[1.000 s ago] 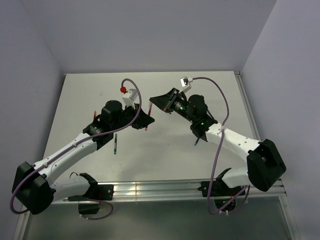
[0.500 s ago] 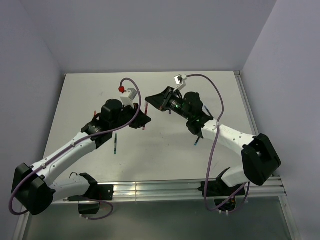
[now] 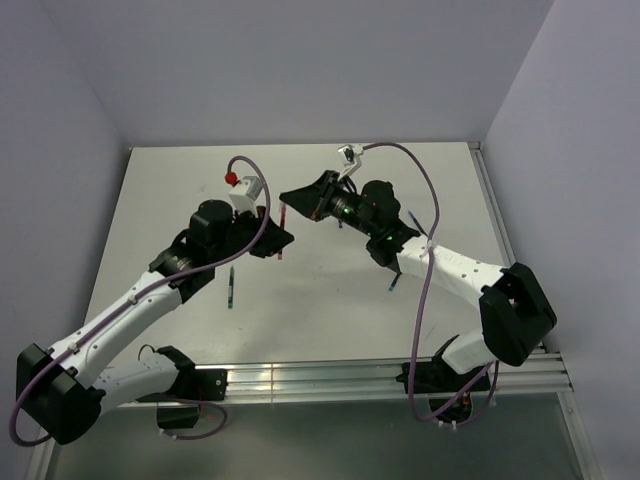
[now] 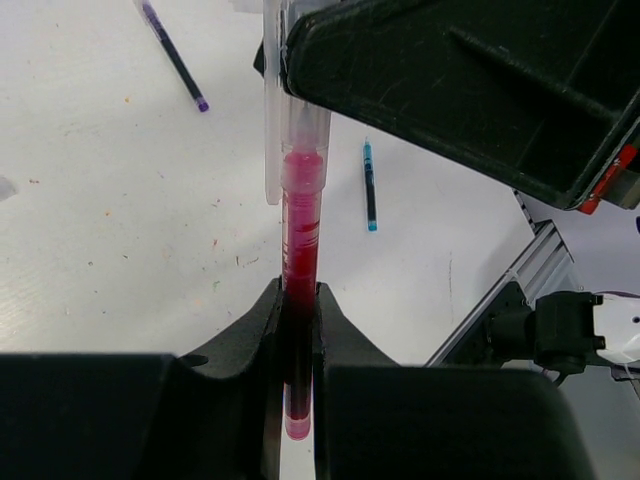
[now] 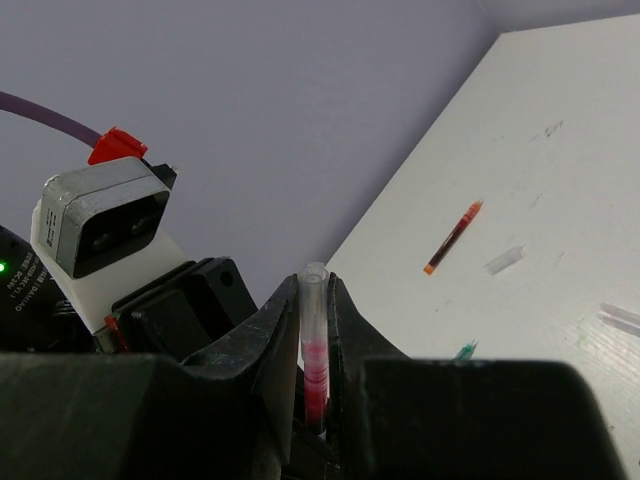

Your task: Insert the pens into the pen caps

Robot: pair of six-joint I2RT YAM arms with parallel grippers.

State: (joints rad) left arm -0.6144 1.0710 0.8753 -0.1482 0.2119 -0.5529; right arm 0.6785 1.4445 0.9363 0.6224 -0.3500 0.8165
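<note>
Red pen (image 4: 300,230) has its tip up inside the clear cap (image 4: 305,130). My left hand (image 4: 298,300) is clamped on the barrel and my right hand (image 5: 314,310) is pinched on the cap. Both arms reach in and meet mid-air over the desk (image 3: 320,300). Both wrist cams show red inside the cap. The left wrist cam shows a light blue pen (image 4: 369,185) lying below.

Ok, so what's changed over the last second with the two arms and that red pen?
The left fingers, gripping the red pen, and the right fingers, gripping the clear cap over its tip, shifted together leftward in the top view. Nothing was picked up or released. The green pen and blue pen lie on the table where they were.
</note>
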